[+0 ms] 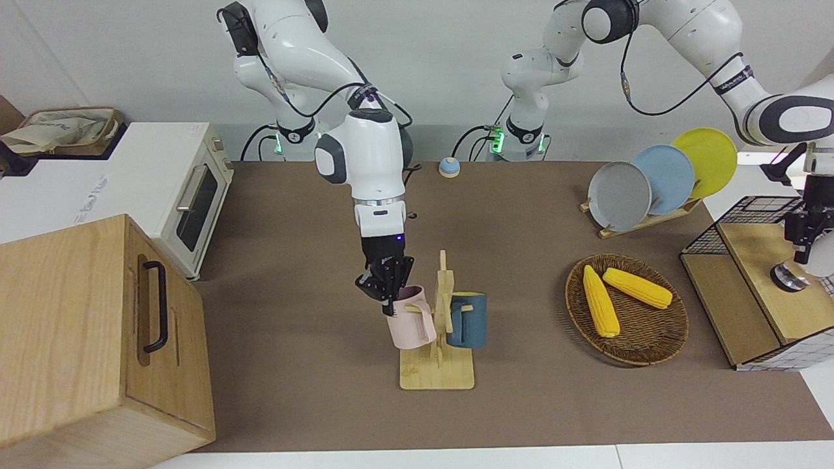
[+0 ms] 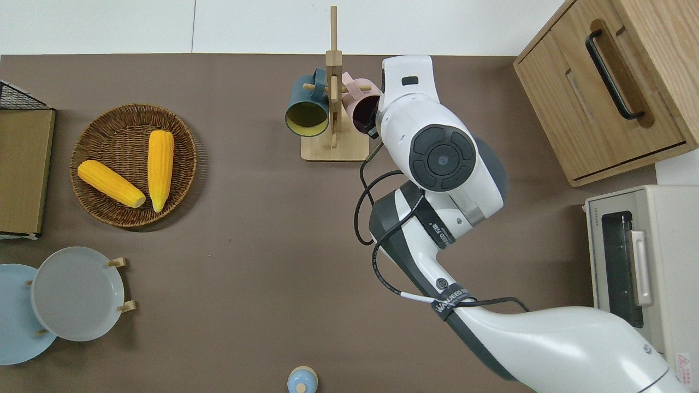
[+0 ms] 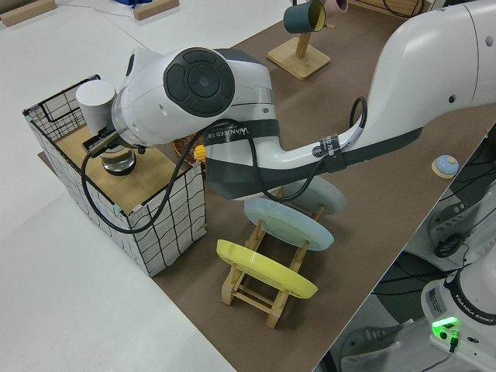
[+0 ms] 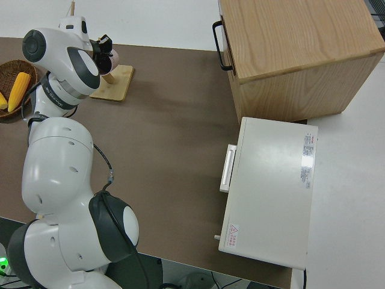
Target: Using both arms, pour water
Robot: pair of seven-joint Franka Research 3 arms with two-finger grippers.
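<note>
Right gripper: the right gripper [image 1: 389,286] is down at the rim of the pink mug [image 1: 410,319], its black fingers set on the mug's upper edge; they look closed on the rim, one finger inside the mouth and one outside.
Pink mug: it hangs tilted on the wooden mug rack [image 1: 442,339], on the side toward the right arm's end of the table, mouth turned up and toward the robots; in the overhead view its dark mouth [image 2: 363,112] shows just beside the gripper's wrist.
Blue mug: the blue mug [image 1: 468,319] hangs on the opposite peg of the same rack, toward the left arm's end, its yellowish inside open to the overhead view [image 2: 307,117].
Mug rack: an upright post on a flat pale base, standing far from the robots near the middle of the brown table mat [image 1: 293,365].
Left gripper: the left gripper [image 1: 800,244] hangs over the wire-sided wooden crate [image 1: 749,286] at the left arm's end of the table, right by a glass pot with a white lid [image 3: 105,128] standing in the crate; whether its fingers are apart or together cannot be told.
Basket: a woven basket [image 1: 651,345] holds two corn cobs [image 1: 603,303], between the rack and the crate.
Plates: a grey, a blue and a yellow plate stand in a plate rack [image 1: 645,218], nearer to the robots than the basket.
Right arm's end: a white toaster oven [image 1: 176,189] and a wooden cabinet [image 1: 85,339] with a black handle.
Bell: a small blue bell [image 1: 449,167] sits close to the robots' bases.
</note>
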